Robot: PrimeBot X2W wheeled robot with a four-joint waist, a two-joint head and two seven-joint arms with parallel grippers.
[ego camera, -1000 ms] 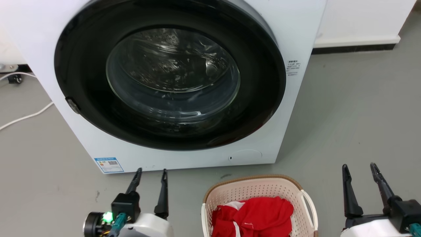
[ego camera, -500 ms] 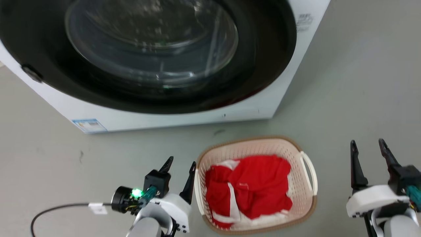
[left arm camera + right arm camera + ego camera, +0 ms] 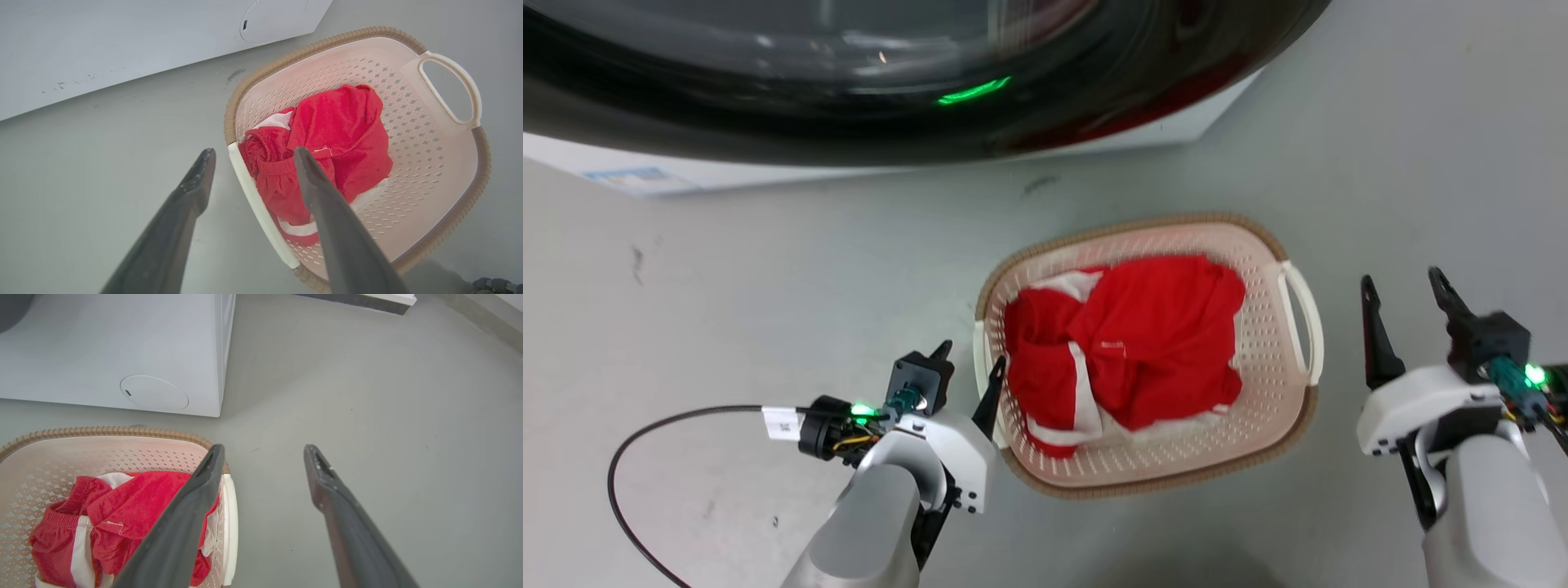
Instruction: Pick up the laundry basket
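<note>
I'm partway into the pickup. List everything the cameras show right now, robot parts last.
laundry basket: 1, cream with brown rim, on the floor in front of the washing machine
basket handles: 2, white, one on each short side
red clothing: count unclear, red with white trim, inside the basket
washing machine: 1, white with dark round door, behind the basket
floor: grey, under everything
cable: 1, black, looping from the left wrist
left claw: 1, dark fingers, open, either side of the basket's left handle
right claw: 1, dark fingers, open, right of the basket, apart from it
</note>
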